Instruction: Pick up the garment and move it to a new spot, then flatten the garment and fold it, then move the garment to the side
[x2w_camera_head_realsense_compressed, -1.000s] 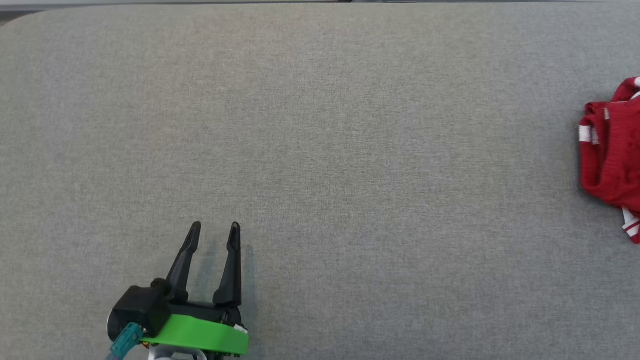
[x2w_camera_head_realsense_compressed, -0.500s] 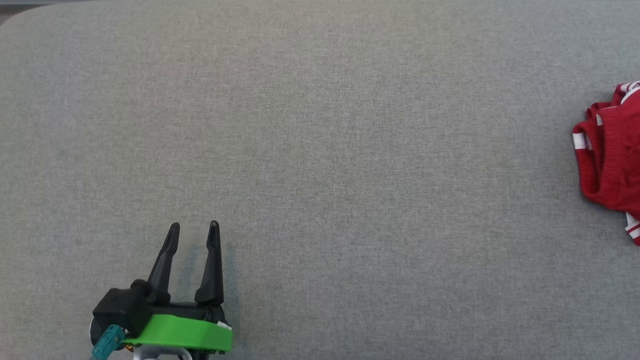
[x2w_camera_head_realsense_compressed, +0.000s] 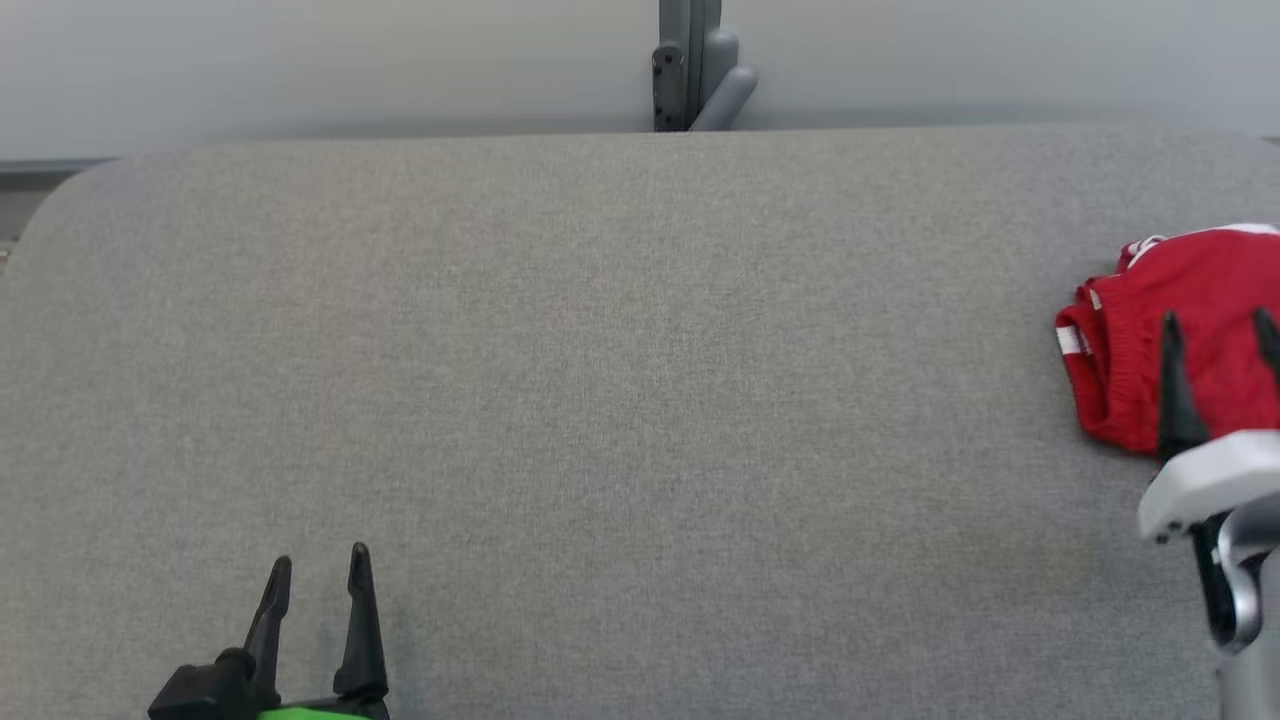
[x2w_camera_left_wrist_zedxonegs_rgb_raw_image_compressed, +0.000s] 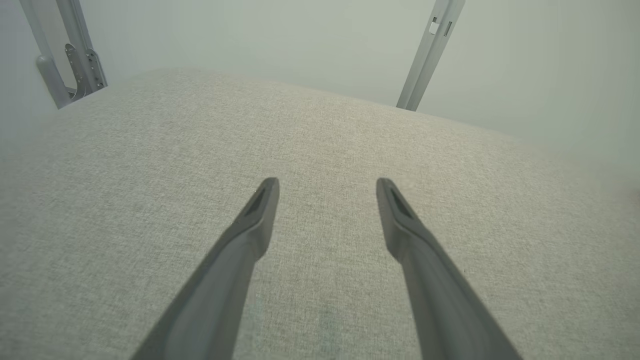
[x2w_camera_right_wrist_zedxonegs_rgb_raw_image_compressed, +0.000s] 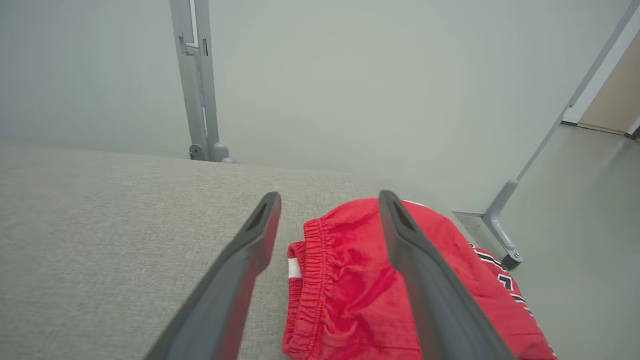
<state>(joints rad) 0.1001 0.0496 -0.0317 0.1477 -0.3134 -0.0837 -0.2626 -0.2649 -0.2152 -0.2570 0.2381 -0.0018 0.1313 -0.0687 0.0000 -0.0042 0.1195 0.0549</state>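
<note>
1. Garment of crumpled red fabric (x2w_camera_head_realsense_compressed: 1125, 330), with white trim and an elastic waistband, lies bunched at the right edge of the grey fabric-covered table (x2w_camera_head_realsense_compressed: 640, 350)
2. Right gripper (x2w_camera_head_realsense_compressed: 1217, 322) is poised over the garment, its two dark fingers spread wide, gripping nothing
3. Left gripper (x2w_camera_head_realsense_compressed: 320, 556) sits over the table's near left, fingers wide apart and empty, well apart from the garment

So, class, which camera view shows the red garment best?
The right wrist view: the red garment lies close and large under the open right gripper. The head view cuts it off at its right edge. The left wrist view faces grey surface.
</note>
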